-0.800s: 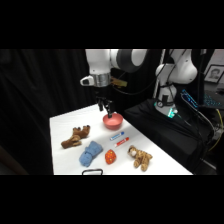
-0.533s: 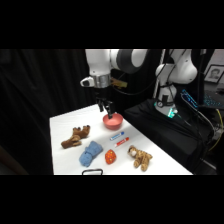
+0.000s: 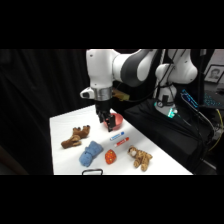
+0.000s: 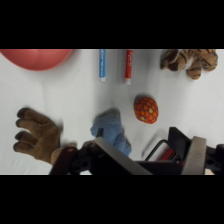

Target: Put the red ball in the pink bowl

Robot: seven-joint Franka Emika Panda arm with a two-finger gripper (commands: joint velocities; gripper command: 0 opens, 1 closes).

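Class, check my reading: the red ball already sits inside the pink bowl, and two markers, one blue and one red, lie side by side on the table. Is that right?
Not quite. The red ball is not in the pink bowl; it lies on the bare table, apart from the bowl, beside the blue plush. The wrist view shows this. The blue marker and red marker do lie side by side.

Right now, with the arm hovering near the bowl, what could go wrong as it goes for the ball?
1. The red ball lies close beside the blue plush, so the descending tool might snag the plush.
2. The ball is round and could roll away if nudged.
3. Two markers lie between the ball and the pink bowl; a low carry might knock them.
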